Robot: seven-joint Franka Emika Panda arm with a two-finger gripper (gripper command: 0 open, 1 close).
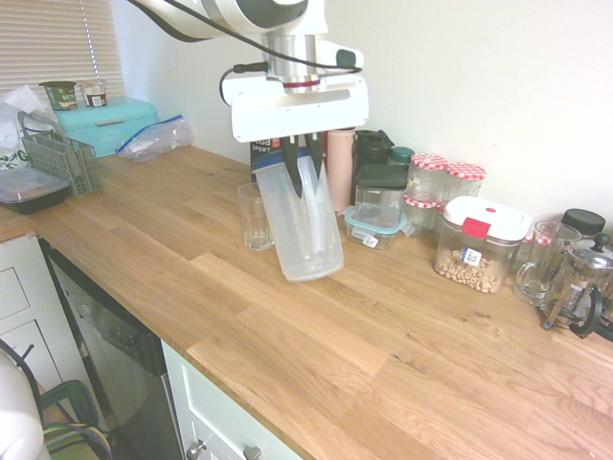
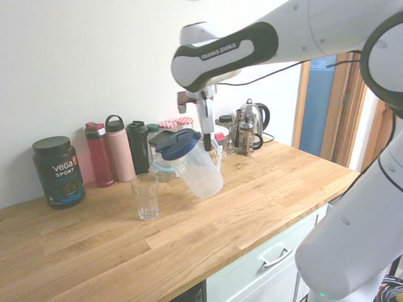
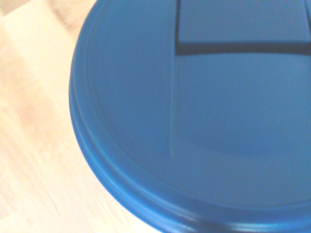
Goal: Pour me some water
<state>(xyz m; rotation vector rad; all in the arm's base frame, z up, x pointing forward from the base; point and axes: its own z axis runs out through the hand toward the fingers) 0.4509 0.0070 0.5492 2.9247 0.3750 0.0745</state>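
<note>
Pitcher: in the first exterior view, your pitcher (image 1: 295, 230) hangs tilted above the tabletop (image 1: 316, 383), jaws clenched on its handle; a heavy load could make it swivel in that narrow grip.
Glass: in the second exterior view, its top leans towards your glass (image 2: 146, 197); tip it off-line and you could spill or topple the glass.
Lid: the wrist view shows blue lid (image 3: 233, 121); if its spout is closed, nothing pours.
</note>
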